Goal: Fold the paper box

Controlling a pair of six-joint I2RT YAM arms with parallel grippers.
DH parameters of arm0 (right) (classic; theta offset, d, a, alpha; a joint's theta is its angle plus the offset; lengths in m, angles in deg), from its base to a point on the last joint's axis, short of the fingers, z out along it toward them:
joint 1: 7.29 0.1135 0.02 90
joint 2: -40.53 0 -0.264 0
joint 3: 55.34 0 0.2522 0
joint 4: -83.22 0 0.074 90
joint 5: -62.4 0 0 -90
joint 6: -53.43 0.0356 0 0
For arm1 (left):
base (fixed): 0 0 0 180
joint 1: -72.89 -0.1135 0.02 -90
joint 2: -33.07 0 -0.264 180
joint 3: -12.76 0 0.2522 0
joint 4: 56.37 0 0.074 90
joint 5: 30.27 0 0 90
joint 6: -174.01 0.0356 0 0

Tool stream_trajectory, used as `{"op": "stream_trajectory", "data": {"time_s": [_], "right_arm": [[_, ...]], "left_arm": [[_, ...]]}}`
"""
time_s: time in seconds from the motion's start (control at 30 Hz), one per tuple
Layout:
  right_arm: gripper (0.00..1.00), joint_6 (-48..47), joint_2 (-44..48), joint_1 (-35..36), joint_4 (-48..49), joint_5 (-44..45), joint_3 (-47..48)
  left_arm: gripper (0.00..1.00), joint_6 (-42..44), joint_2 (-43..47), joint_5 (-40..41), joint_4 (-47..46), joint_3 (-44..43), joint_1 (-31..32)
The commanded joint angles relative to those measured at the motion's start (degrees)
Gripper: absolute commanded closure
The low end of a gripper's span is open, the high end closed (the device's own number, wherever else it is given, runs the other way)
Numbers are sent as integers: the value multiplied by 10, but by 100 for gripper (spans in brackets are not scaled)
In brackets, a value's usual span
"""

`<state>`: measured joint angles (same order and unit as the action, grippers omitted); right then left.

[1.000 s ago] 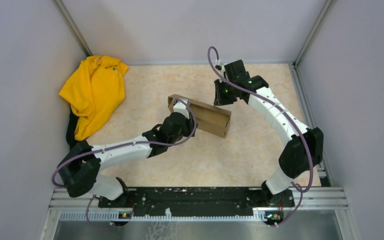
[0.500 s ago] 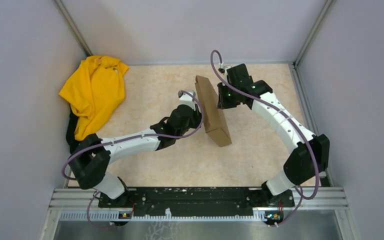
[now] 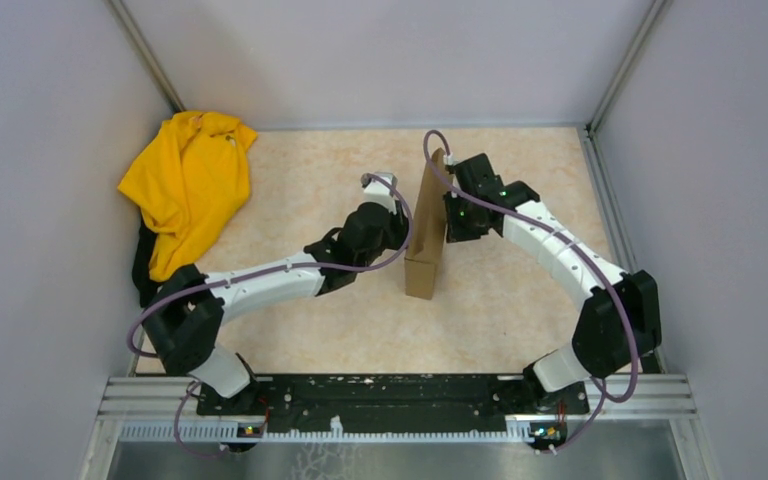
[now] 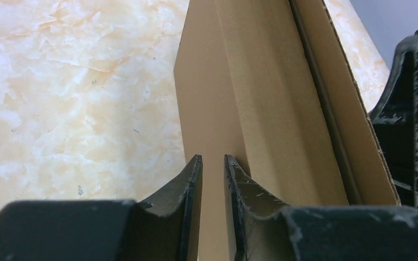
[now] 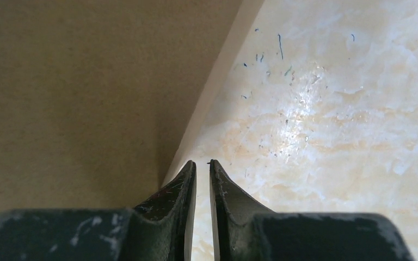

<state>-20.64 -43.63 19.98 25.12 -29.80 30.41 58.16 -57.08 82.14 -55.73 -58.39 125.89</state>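
Observation:
The paper box (image 3: 426, 225) is brown cardboard, a folded shallow box standing on its long edge at the middle of the table, running front to back. My left gripper (image 3: 401, 216) is at its left side. In the left wrist view the left gripper (image 4: 212, 157) is nearly shut and empty, beside the face of the box (image 4: 261, 98). My right gripper (image 3: 449, 222) is against the box's right face. In the right wrist view the right gripper (image 5: 201, 162) is shut and empty, with the flat face of the box (image 5: 76, 92) just to its left.
A yellow cloth garment (image 3: 188, 185) lies bunched at the back left of the marble-patterned table (image 3: 310, 170). Grey walls close in the table on the left, back and right. The arm bases sit on a black rail (image 3: 390, 395) at the near edge.
The left gripper has swung the box from lying across the table to standing on edge, front to back. The right gripper has moved down and a little toward the near edge, and is against the box's right face.

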Motion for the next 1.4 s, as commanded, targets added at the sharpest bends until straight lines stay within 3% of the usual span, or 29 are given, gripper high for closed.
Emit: {"op": "stream_trajectory", "data": {"time_s": [0.0, 0.33, 1.37], "right_arm": [[84, 21, 36, 9, 35, 20, -10], [88, 86, 80, 9, 96, 67, -51], [95, 145, 8, 62, 102, 86, -7]], "left_arm": [[72, 4, 0, -16, -32, -20, 4], [72, -10, -30, -48, -42, -32, 4], [72, -49, -93, -94, -70, -75, 39]]}}
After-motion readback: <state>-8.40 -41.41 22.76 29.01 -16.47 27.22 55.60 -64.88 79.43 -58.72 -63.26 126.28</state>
